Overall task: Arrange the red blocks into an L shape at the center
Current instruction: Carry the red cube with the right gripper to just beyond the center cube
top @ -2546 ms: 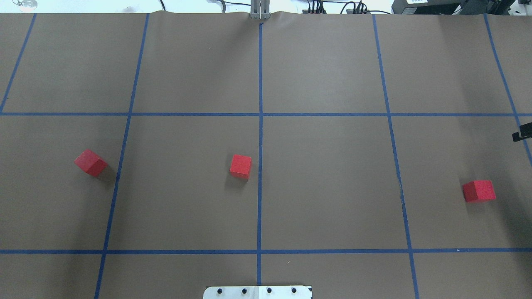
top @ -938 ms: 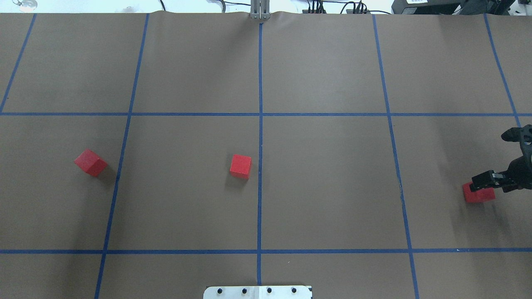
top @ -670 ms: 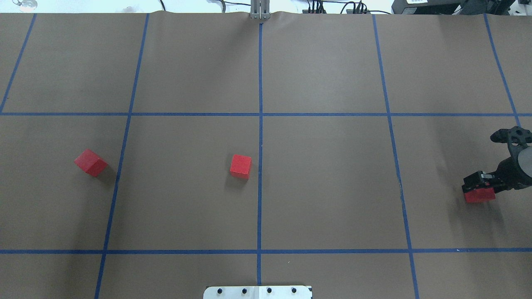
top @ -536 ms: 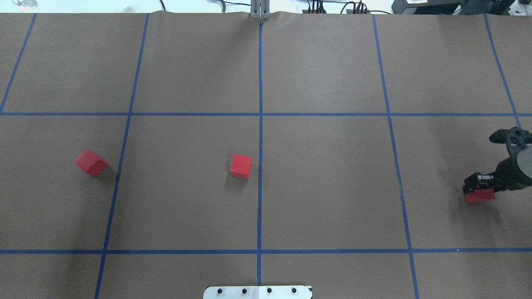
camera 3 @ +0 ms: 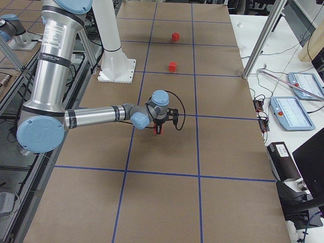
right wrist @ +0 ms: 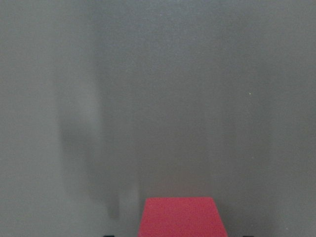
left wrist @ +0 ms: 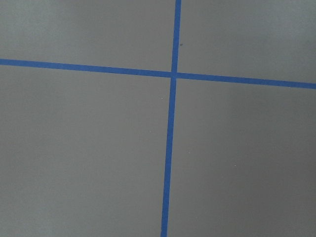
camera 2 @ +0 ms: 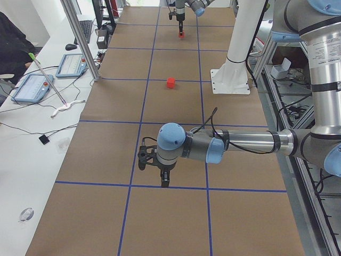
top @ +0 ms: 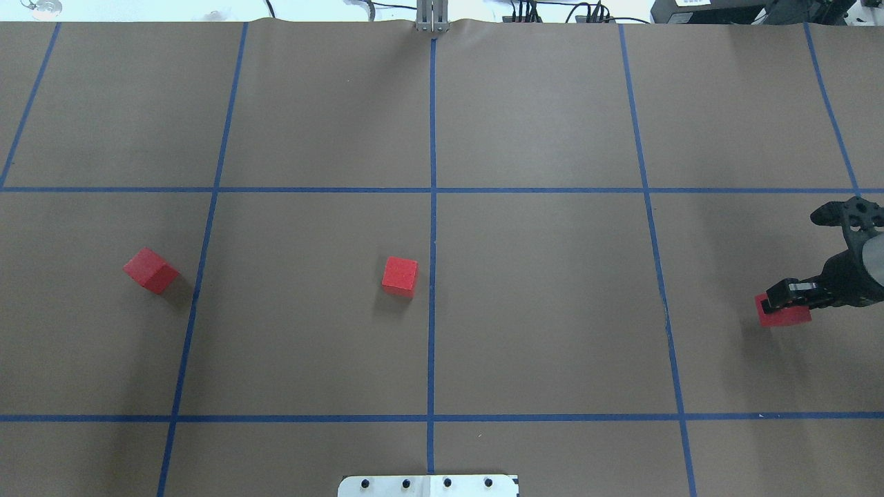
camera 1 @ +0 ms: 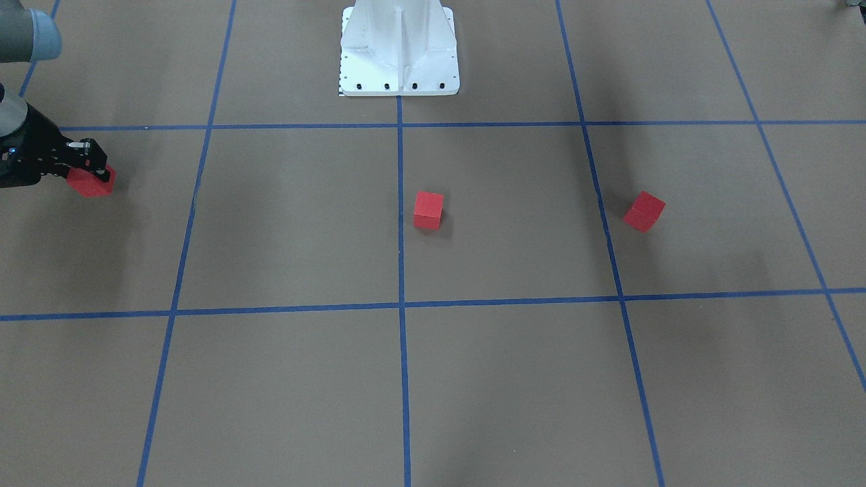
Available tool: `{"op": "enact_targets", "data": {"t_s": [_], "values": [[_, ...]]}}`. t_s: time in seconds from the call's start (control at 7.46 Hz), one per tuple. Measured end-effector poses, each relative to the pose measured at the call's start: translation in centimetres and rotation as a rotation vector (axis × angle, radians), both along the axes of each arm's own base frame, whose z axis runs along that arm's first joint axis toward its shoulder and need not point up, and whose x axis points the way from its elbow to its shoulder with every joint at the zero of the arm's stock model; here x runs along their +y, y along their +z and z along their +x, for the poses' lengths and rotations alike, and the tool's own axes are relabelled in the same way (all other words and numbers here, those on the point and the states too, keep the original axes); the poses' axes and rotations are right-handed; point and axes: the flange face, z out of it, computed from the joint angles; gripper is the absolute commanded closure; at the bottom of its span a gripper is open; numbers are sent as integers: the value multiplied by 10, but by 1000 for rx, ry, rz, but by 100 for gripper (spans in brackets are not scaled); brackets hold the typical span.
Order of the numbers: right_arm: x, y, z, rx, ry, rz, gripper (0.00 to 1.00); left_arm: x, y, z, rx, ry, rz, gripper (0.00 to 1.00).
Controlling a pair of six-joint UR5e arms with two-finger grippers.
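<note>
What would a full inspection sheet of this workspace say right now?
Surface: brown table, flat, with a blue tape grid.
Job's things: three red blocks, all apart; middle block beside the centre line, left block and right block far out to the sides.
Clutter: nothing seen.
Grippers: right gripper shut on right block; left gripper hovers over bare table, state cannot be told.
Cables: wrist cable loops at the right gripper; loose cables on the side bench.
Surroundings: white robot base, tablets, a person's sleeve.
</note>
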Motion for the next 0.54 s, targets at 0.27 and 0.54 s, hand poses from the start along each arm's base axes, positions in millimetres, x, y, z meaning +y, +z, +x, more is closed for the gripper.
{"op": "enact_targets", "data": {"t_s": [0.27, 0.54], "values": [[-25, -68, -25, -26, 13, 10, 100, 0, -1, 2, 27, 5, -3, 0], [-53, -171, -94, -35, 36, -68, 100, 1, 2, 3, 39, 8, -12, 0]]}}
